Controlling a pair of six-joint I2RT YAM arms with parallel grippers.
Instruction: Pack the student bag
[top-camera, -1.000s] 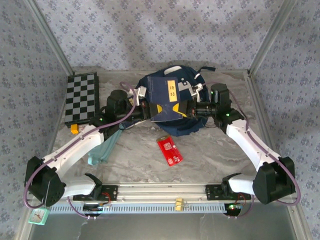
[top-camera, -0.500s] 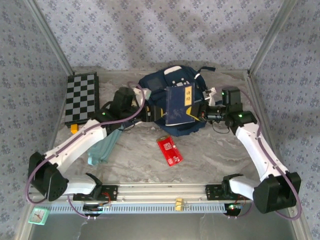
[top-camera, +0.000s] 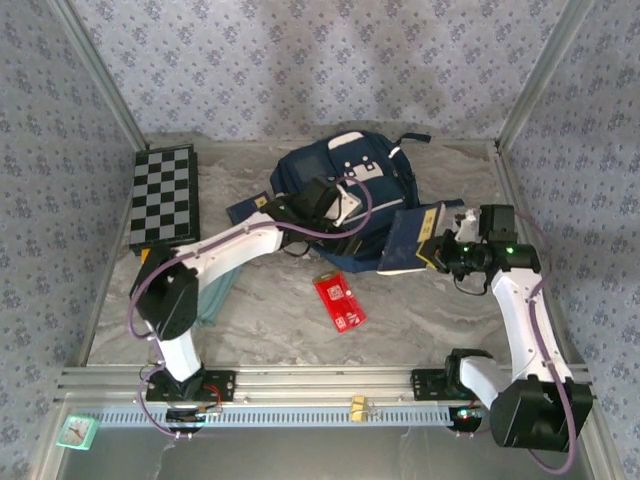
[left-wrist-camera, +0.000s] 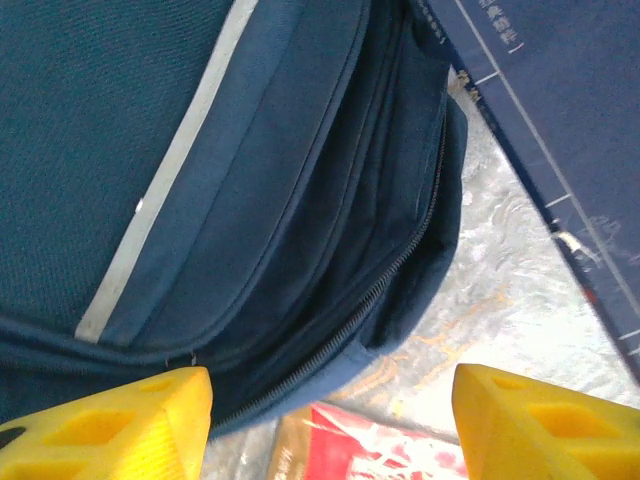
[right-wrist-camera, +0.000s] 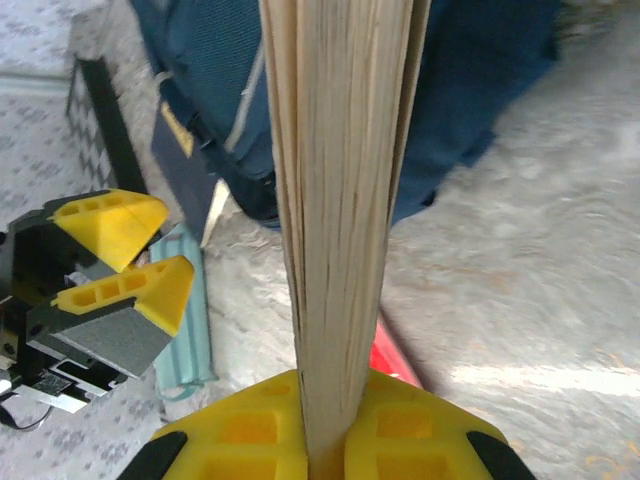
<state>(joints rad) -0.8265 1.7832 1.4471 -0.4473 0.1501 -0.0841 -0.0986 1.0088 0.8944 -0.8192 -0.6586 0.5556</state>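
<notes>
We take this for a robot lab cell, not a home. A marbled table (top-camera: 420, 310) is boxed in by flowered wall panels (top-camera: 300, 60) at 9, 12 and 3 o'clock, held by bare metal posts (top-camera: 97, 75). At 6 o'clock a metal rail (top-camera: 320, 382) carries two cabled arms (top-camera: 235, 242).

Chessboard (top-camera: 164, 195), red packet (top-camera: 339, 301), teal cloth (top-camera: 213, 298) on marble table (top-camera: 420, 320)
</notes>
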